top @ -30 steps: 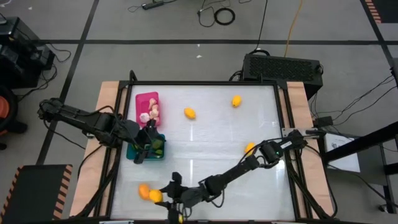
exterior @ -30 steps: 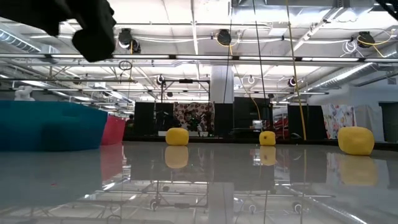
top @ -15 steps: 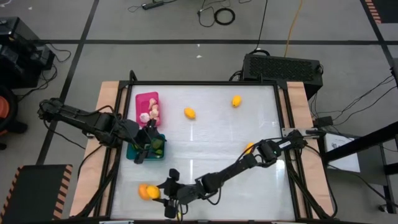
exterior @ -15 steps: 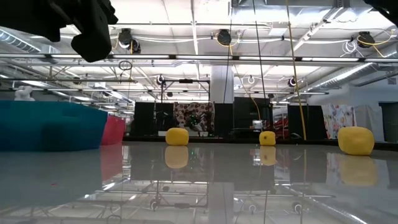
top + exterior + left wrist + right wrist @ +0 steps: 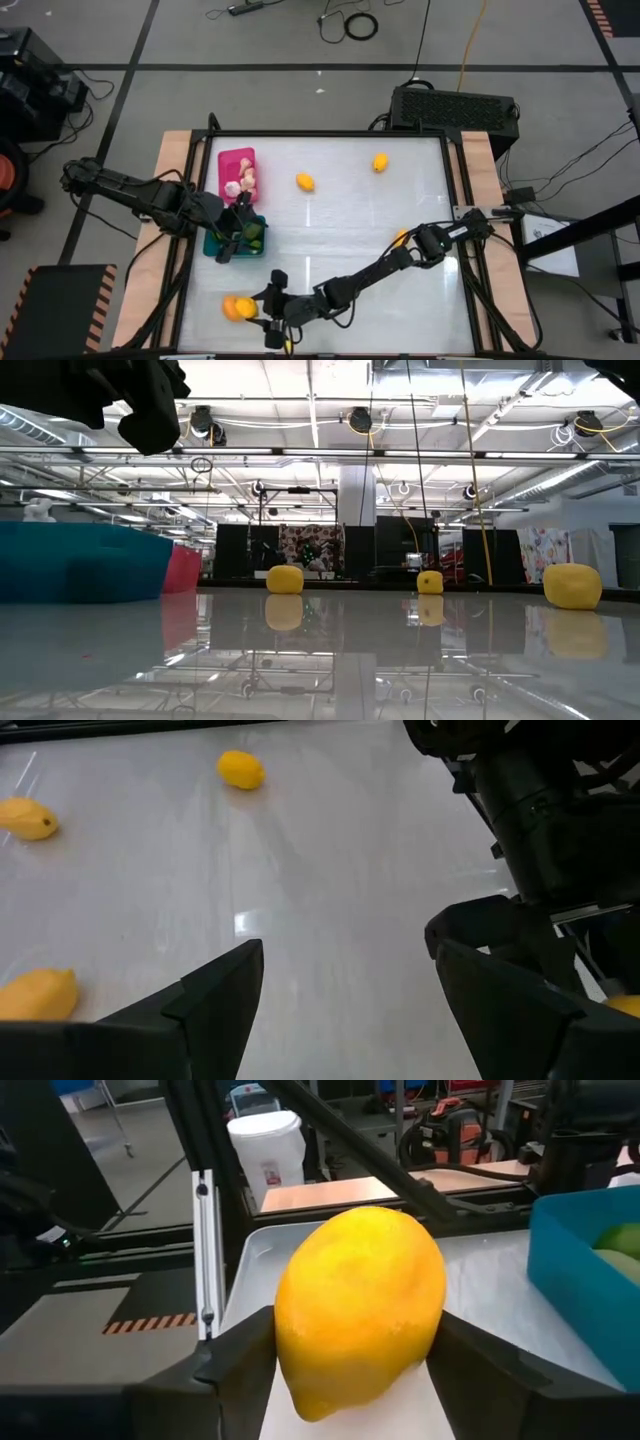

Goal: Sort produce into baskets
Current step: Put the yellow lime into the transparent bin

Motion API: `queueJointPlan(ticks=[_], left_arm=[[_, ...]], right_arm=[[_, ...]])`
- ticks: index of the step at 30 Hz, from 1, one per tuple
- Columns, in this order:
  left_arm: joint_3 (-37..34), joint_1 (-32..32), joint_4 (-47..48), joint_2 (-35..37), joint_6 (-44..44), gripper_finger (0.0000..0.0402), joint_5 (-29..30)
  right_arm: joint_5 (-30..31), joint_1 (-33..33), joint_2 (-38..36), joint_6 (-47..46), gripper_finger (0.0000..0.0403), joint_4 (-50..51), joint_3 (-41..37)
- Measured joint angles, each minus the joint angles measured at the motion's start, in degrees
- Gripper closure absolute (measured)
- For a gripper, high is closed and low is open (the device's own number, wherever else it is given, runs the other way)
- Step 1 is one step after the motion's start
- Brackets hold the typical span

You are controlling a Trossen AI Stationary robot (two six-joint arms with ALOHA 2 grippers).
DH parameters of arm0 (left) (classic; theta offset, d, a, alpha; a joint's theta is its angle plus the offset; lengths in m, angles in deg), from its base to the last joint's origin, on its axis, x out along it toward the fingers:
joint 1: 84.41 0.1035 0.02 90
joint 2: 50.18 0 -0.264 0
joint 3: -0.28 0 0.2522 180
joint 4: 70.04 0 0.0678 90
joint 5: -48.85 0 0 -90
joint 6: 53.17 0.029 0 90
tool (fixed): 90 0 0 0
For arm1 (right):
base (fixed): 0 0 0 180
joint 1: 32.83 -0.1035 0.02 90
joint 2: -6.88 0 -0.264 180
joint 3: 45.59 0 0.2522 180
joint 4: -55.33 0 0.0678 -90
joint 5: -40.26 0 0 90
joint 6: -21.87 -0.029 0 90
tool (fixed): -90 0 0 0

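Right tool shifted slightly — yellow fruit between its fingers, near table's front edge

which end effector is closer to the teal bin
Left. The left end effector hovers right over the teal bin; the right end effector is nearer the table's front edge, at a lemon.

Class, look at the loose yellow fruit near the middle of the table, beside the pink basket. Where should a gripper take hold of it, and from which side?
Grip the yellow fruit across its narrow middle, coming straight down from above. It lies flat on the white table, an oval with tapered ends, clear of the pink basket, so fingers probably fit on both long sides.
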Motion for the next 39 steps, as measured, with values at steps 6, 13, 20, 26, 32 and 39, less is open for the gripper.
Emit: queueJointPlan(ticks=[6,13,20,26,32,39], left_arm=[[0.0,0.0,0.0,0.0,0.0,0.0098,0.0],[0.0,0.0,-1.2,0.0,0.1,0.0098,0.0],[0.0,0.7,-1.6,0.0,3.0,0.0098,0.0],[0.0,2.1,-2.5,0.0,3.4,0.0098,-1.4],[0.0,4.2,-3.8,-1.6,4.3,0.0098,-1.6],[0.0,8.9,-8.9,-7.0,5.0,0.0098,-5.0]], right_arm=[[0.0,0.1,0.0,0.1,0.0151,0.0,0.0],[0.0,0.2,0.0,0.4,0.0123,0.0,0.0],[0.0,0.2,-1.4,-0.5,0.0113,4.4,-0.1],[0.0,-0.1,-7.9,-10.0,0.0121,22.6,-0.1],[5.2,-3.0,-12.7,-20.6,0.0128,42.5,0.0],[12.5,-7.4,-15.3,-38.4,0.0142,63.7,0.0]])
